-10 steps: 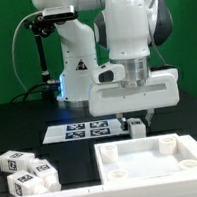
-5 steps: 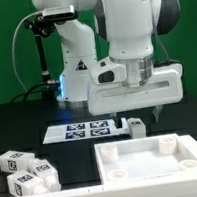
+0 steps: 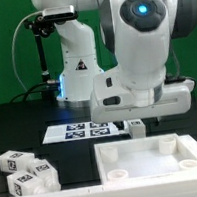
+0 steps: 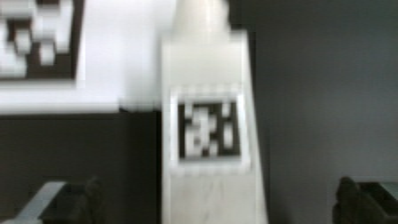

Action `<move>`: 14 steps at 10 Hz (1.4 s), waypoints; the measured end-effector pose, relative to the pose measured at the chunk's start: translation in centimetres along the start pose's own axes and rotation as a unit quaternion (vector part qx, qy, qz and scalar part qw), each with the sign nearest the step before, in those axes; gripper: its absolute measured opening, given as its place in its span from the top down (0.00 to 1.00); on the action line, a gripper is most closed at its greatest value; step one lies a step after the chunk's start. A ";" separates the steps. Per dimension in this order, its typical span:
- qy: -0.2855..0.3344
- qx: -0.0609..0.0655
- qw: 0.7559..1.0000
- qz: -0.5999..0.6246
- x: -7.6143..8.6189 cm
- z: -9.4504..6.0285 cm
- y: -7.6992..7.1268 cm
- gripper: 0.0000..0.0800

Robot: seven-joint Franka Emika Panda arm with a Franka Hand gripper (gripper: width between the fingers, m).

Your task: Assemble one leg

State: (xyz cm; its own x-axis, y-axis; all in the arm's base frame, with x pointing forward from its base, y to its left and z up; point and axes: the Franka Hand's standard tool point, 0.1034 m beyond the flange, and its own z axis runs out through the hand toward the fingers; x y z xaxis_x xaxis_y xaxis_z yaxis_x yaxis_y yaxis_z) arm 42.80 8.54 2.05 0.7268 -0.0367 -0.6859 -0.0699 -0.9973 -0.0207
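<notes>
Beside the panel (image 3: 133, 142), the seemingly light, stiff leg (image 4: 210, 120) is being straddled by the gripper (image 4: 214, 200), jaws wide and clear; its flat sides are judged the best hold.

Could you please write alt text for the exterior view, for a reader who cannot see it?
A white robot arm leans over a black table, above a small white leg lying flat behind a large white tray. A flat marker board lies beside the leg, and tagged blocks sit at the exterior view's left.

Four legs (image 3: 137, 128), one tray-like panel (image 3: 148, 167), one marker board (image 3: 85, 129), one robot arm (image 3: 139, 41)
</notes>
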 end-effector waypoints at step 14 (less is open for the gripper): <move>-0.017 0.007 0.999 -0.034 0.1 -3.8 0.6 0.64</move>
State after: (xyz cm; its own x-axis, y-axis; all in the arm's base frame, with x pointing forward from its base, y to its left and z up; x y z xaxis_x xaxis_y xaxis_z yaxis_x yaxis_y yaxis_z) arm 45.37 7.70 4.74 0.7069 0.0333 -0.7065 -0.0310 -0.9965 -0.0780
